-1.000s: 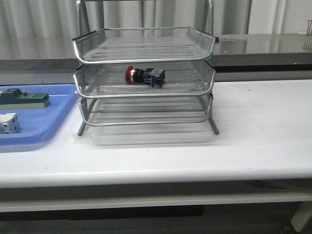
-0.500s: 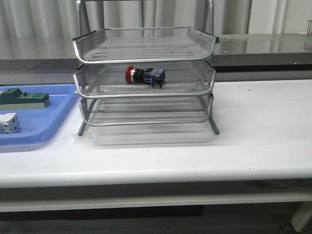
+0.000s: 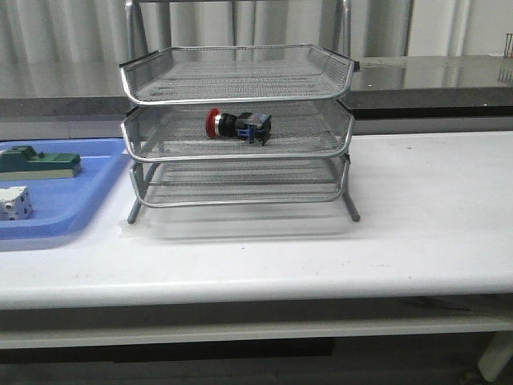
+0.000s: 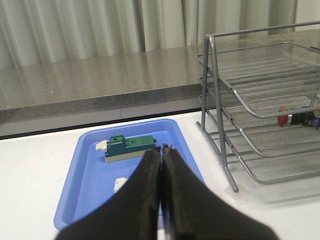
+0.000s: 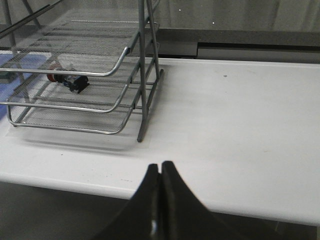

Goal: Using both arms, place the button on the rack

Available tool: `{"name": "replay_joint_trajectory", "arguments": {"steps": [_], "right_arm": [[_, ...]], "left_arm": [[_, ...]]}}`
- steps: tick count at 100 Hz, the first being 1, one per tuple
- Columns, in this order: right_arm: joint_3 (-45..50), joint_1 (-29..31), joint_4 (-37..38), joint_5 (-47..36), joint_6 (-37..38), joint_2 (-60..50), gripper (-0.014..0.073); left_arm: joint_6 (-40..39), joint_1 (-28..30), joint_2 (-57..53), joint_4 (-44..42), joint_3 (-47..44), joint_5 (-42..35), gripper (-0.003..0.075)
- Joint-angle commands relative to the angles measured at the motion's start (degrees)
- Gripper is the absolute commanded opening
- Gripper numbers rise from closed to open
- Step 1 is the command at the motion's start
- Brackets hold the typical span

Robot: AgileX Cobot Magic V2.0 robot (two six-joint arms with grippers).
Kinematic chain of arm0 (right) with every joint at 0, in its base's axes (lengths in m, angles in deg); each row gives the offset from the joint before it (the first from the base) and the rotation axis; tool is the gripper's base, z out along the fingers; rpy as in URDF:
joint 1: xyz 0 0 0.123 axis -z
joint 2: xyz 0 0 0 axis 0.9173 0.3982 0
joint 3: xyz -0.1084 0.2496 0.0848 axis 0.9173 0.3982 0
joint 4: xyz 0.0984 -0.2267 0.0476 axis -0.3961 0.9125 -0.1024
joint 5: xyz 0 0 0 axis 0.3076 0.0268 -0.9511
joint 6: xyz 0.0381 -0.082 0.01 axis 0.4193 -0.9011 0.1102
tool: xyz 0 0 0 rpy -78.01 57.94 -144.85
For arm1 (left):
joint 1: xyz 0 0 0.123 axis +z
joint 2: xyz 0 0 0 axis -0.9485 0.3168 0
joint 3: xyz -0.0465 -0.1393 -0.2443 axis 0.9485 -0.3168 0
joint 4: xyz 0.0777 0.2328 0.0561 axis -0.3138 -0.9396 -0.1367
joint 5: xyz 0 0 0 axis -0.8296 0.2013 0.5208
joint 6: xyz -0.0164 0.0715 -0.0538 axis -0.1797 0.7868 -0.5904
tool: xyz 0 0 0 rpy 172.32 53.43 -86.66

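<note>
The button [image 3: 238, 123] is lying on its side in the middle tier of the rack [image 3: 237, 128], its red head pointing toward the robot's left and its blue rear block toward the right, with the black body between them. It is resting on the mesh floor of that tier, roughly midway along it, with the top tier empty above it and the bottom tier empty below. The rack is standing upright on the white table [image 3: 417, 224], its legs planted on the surface. Just beside the rack on the left, a blue tray [image 3: 56, 210] is sitting on the table, holding a green block [image 3: 40, 163] toward its back and a white dotted cube [image 3: 14, 203] nearer the front; the two are lying apart from each other. Neither arm is showing in the front view. In the left wrist view, the left gripper [image 4: 162, 149] is hanging over the blue tray with its two black fingers pressed together and nothing between them, the green block lying just beyond the tips. In the right wrist view, the right gripper [image 5: 160, 165] is hovering at the near edge of the table, well apart from the rack, its fingers likewise closed tight against each other and gripping nothing.
</note>
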Motion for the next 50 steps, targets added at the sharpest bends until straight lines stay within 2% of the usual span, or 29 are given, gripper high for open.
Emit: {"name": "replay_joint_trajectory", "arguments": {"steps": [1,11,27,50], "right_arm": [[0.7,0.3,1.1,-8.2,-0.2,-0.4,-0.0057],[4.8,0.3,3.3,-13.1,0.7,-2.9,-0.0057],[11.8,0.3,8.3,-19.3,6.8,-8.5,-0.0057],[19.2,0.3,9.5,-20.3,9.6,-16.4,-0.0057]], "left_arm": [[-0.6,0.0,0.5,1.0,1.6,-4.5,-0.0021],[-0.6,0.0,0.5,1.0,1.6,-4.5,-0.0021],[-0.6,0.0,0.5,1.0,1.6,-4.5,-0.0021],[-0.6,0.0,0.5,1.0,1.6,-4.5,-0.0021]]}}
